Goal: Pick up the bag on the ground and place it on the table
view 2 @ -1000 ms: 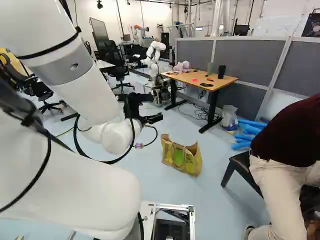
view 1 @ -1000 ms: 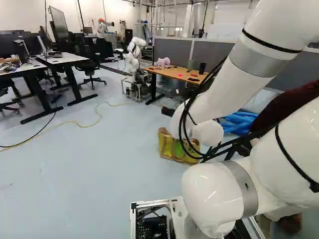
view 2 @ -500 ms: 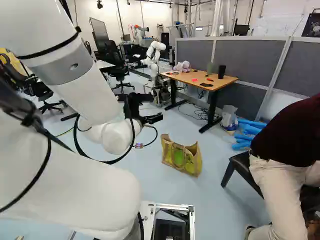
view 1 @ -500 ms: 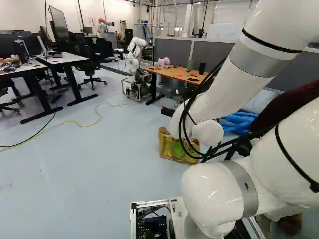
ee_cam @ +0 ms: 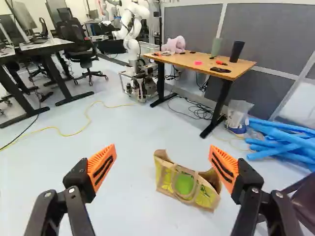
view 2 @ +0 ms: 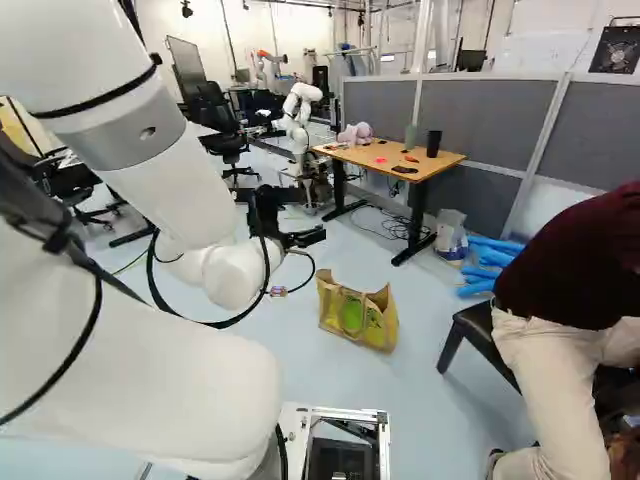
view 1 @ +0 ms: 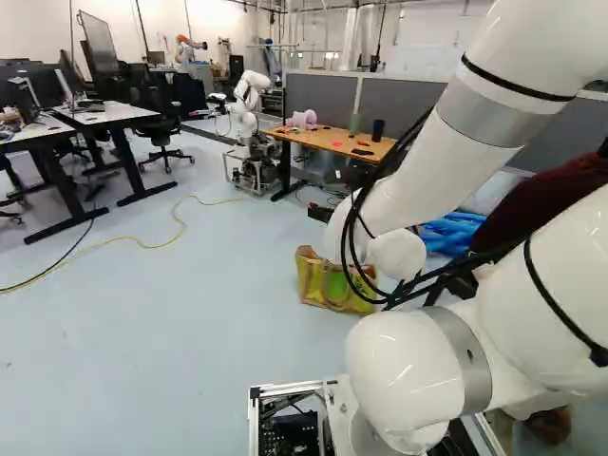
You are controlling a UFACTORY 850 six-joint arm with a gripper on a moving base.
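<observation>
- The claw (view 2: 308,214) is standing wide open, gripping nothing
- The bag (ee_cam: 184,184) is sitting upright on the floor (ee_cam: 118,196), ahead of the claw
- The table (ee_cam: 184,59) is standing beyond the bag, holding two cups (ee_cam: 237,50)

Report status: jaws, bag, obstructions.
Jaws wide open, empty. Bag standing on floor ahead, not gripped. Nothing visible between jaws and bag; person and black chair off to the right in right base view.
</observation>
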